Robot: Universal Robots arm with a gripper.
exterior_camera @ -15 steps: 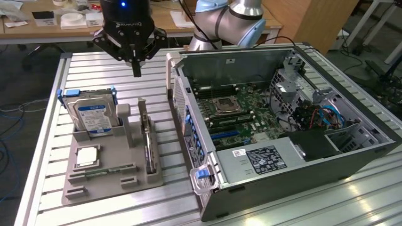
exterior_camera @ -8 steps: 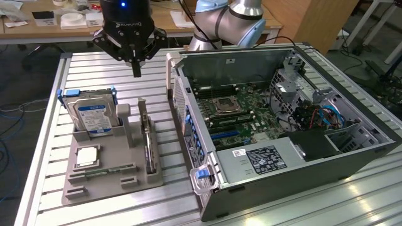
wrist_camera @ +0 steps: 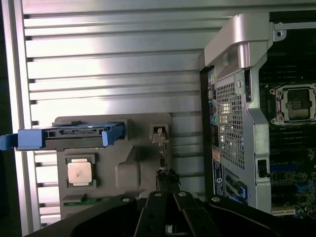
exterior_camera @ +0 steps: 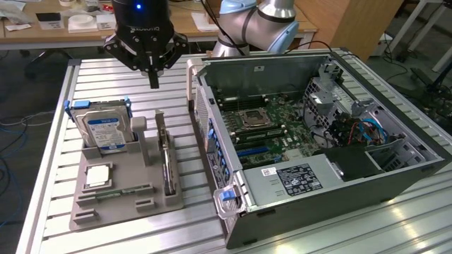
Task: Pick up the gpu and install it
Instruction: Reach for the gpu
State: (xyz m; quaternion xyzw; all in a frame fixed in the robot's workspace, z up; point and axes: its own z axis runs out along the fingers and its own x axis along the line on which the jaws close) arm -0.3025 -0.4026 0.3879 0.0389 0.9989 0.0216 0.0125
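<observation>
Exterior view: gripper [exterior_camera: 153, 79] hangs clenched, empty, high above the grey holder. The gpu [exterior_camera: 166, 164] stands on edge in its grey holder [exterior_camera: 120, 211]; a descent with jaws shut could knock it askew.

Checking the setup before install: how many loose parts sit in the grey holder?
4: hard drive upright at one end; gpu on edge toward the computer case; processor lying flat; memory stick beside it. More may be hidden.
</observation>
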